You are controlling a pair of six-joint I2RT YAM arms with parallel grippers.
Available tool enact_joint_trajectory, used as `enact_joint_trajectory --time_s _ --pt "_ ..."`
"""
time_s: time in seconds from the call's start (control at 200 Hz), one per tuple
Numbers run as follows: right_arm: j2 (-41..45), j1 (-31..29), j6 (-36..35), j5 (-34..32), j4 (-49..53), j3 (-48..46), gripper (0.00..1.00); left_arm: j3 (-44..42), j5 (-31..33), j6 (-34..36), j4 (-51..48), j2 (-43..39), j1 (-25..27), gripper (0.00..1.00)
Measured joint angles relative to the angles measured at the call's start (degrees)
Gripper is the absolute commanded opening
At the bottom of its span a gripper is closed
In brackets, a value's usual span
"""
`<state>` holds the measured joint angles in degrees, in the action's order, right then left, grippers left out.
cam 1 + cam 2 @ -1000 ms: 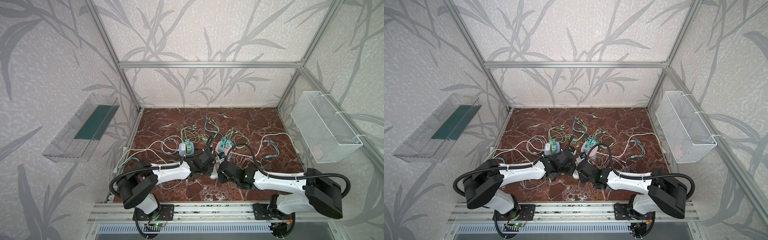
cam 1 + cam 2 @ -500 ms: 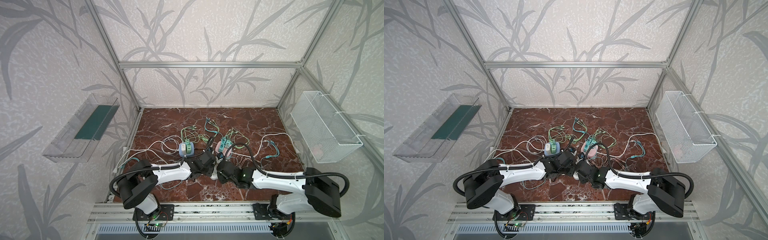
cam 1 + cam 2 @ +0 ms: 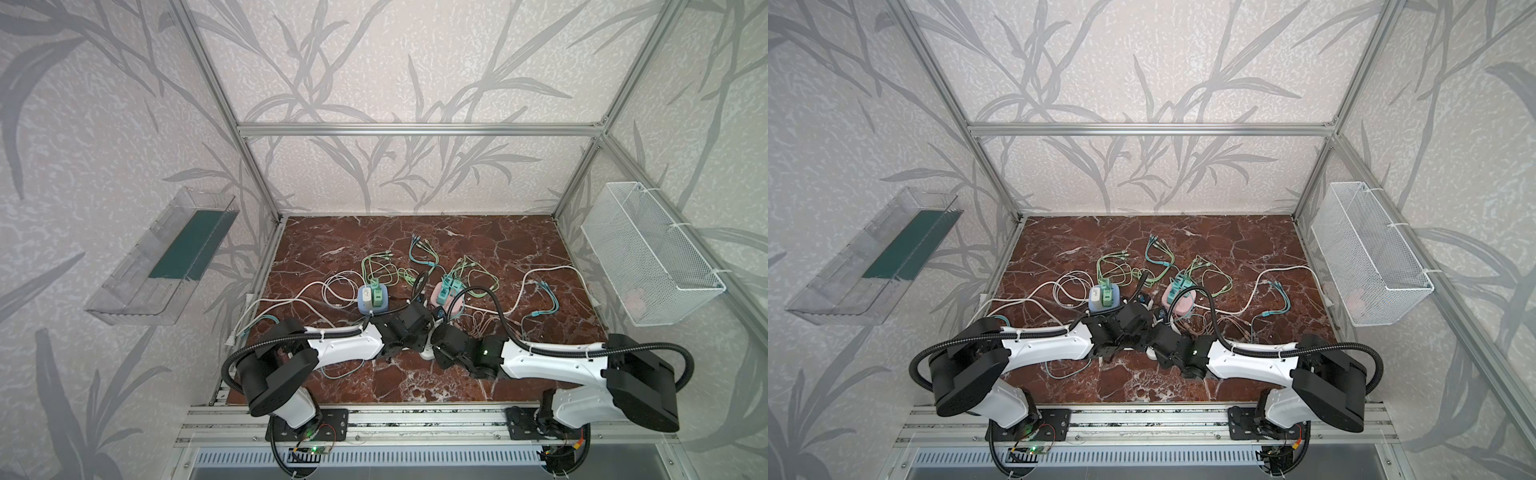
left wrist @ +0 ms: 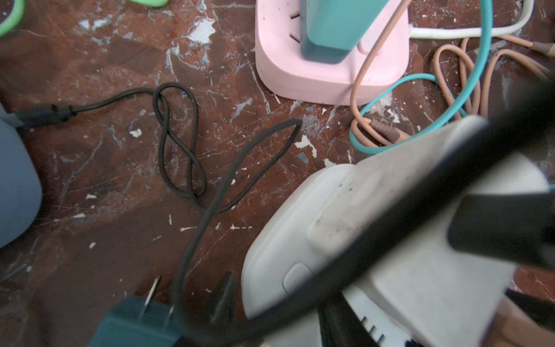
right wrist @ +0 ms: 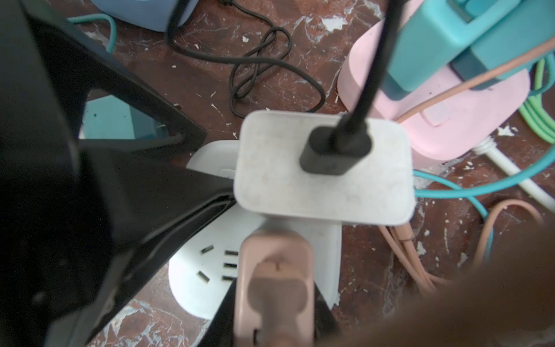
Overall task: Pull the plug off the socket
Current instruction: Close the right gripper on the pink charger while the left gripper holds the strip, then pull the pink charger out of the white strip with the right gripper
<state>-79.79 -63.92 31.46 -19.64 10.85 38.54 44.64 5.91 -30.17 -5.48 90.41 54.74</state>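
Beside the teal plug point(image 4: 135, 323), prongs bare, the left gripper point(image 4: 168, 327) holds the white socket point(image 5: 255, 270); the right gripper point(image 5: 274, 306) clamps the tan plug point(image 5: 274, 285) seated there.

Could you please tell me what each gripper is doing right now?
Left gripper: closed on the white socket.
Right gripper: closed on the tan plug.

Both top views high, facing down; wrist views close, sharing white socket point(image 5: 255, 270)
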Motion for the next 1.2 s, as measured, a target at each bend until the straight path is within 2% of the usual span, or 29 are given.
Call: enact_joint_trajectory --time_s 0.42,0.815,1.035,1.2 --pt "2.6 3.0 0.4 4.5 0.5 0.0 0.13 0.0 0.5 -0.5 0.3 0.1 0.0 0.45" --pt "3.1 3.1 0.0 4.9 1.8 0.6 0.14 0.6 1.0 -0.5 0.3 0.7 0.1 0.45" --pt "8.6 3.5 -1.3 5.2 1.6 -0.6 0.15 0.3 1.1 -0.5 0.7 0.5 0.2 0.45" --pt "12.0 6.4 -1.6 7.6 1.5 -3.2 0.16 -0.1 1.2 -0.5 0.9 0.2 0.3 0.45"
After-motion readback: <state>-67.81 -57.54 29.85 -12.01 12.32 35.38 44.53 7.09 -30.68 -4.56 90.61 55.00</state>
